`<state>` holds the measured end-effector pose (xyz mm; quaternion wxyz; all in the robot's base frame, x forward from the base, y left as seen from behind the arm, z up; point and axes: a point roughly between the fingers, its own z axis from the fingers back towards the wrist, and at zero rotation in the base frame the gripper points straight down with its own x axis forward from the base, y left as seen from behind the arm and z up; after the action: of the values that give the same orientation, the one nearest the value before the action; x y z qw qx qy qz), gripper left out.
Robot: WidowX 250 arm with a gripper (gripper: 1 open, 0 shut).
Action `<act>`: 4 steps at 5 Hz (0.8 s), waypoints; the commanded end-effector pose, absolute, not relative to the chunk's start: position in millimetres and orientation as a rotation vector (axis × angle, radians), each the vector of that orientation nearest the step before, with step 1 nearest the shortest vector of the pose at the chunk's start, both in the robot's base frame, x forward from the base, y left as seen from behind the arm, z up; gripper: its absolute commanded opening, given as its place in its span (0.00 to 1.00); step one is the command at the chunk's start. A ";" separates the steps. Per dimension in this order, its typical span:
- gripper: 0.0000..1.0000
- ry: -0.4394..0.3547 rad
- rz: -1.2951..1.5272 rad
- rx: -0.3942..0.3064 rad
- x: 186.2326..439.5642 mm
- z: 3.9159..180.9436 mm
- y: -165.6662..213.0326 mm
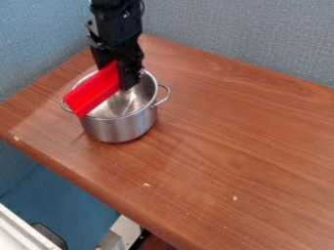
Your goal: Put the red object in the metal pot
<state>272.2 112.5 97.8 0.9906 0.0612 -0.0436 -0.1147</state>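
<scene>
Brown wooden table (222,146), blue wall (261,34), perhaps textured

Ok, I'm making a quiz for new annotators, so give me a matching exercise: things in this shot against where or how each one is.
Things:
1. red object
2. metal pot
3. gripper
4. table

States:
A. brown wood, bearing the pot
B. pointing down over the pot, clamped on the bar's upper end
C. tilted, lower end over the pot's left rim
D. upright near the table's back left corner

Pairs: 1-C, 2-D, 3-B, 4-A
</scene>
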 end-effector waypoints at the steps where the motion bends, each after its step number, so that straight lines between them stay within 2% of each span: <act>1: 1.00 -0.078 -0.292 0.158 271.3 98.2 120.0; 2: 1.00 -0.077 -0.371 0.161 269.0 98.0 115.0; 4: 1.00 -0.052 -0.297 0.156 257.7 82.9 110.5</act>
<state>253.9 111.1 71.8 0.9883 0.0631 -0.0098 -0.1386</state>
